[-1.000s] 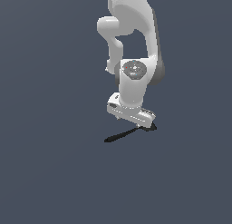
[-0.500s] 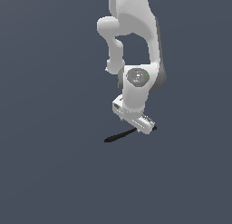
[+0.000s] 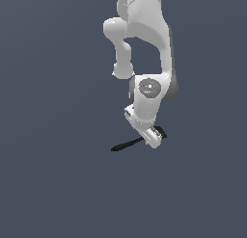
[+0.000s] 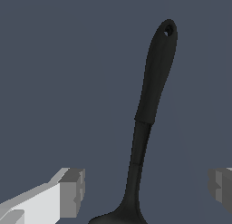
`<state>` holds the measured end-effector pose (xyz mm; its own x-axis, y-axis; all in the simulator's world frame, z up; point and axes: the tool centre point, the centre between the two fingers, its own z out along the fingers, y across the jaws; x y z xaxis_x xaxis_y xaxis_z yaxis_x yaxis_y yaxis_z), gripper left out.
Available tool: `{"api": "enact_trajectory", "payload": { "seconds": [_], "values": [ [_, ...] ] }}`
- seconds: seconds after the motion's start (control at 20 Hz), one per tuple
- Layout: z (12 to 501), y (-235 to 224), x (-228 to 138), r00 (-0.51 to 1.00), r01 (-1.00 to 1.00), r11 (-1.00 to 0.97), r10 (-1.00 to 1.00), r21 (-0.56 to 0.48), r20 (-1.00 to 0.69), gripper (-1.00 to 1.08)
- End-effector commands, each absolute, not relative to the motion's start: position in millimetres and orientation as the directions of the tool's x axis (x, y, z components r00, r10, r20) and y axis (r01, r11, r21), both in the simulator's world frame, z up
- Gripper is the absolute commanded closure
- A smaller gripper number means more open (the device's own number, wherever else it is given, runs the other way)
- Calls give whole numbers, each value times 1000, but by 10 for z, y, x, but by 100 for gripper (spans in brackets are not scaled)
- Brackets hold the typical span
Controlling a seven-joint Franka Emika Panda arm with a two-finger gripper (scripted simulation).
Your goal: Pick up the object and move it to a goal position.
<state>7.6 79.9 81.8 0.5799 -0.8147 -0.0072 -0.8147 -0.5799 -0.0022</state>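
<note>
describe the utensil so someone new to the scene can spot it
Follow the white arm down to its gripper over the plain grey floor. The utensil lies between the open fingers. It is the only black item: a slim handle with a hanging hole, widening toward its head.

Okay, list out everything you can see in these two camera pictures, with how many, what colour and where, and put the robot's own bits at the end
utensil: one, black, lying flat on the surface; long handle with a small hole at its end, neck widening toward the head between the gripper fingers; in the exterior view the handle sticks out toward that view's left from under the gripper.
surface: one, plain dark blue-grey, fills both views.
arm: one, white, coming down from the top of the exterior view, wrist bent over the utensil.
gripper: one, white body with grey fingertips, open, one finger on each side of the utensil's neck, neither touching it.
</note>
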Motion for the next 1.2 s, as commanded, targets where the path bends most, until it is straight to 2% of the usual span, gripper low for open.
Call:
{"api": "enact_trajectory", "payload": {
  "seconds": [0.0,0.4,0.8,1.15],
  "values": [
    [773,817,74,538,-843,-538,-843,-1,-5,-92],
    [686,853,68,457,-890,-457,-890,0,-1,-92],
    [658,860,66,446,-895,-446,-895,0,0,-92],
    [376,857,57,443,-896,-443,-896,0,0,-92]
  ]
}}
